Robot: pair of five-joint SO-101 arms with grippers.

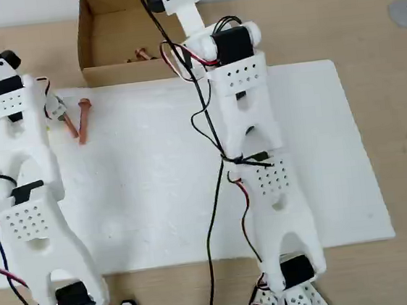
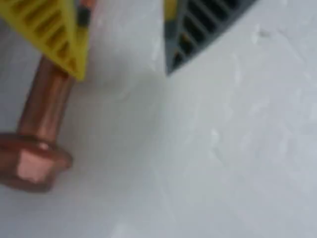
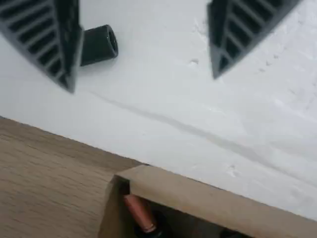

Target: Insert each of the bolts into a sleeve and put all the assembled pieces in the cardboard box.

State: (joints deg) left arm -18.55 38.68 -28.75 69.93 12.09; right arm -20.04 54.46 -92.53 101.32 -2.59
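Left wrist view — left pincer (image 2: 124,73) spread beside 1 bolt (image 2: 42,124)

Glossy metal bolt (image 2: 40,126), matt plastic sleeve (image 3: 99,44), rough foam mat (image 1: 157,194)

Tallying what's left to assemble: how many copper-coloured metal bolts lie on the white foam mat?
2. One copper-coloured metal bolt lies free on the white foam mat; the other bolt lies beside it at the left gripper. The arms may hide more.

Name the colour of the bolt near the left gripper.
Copper bolt, best in left wrist view.
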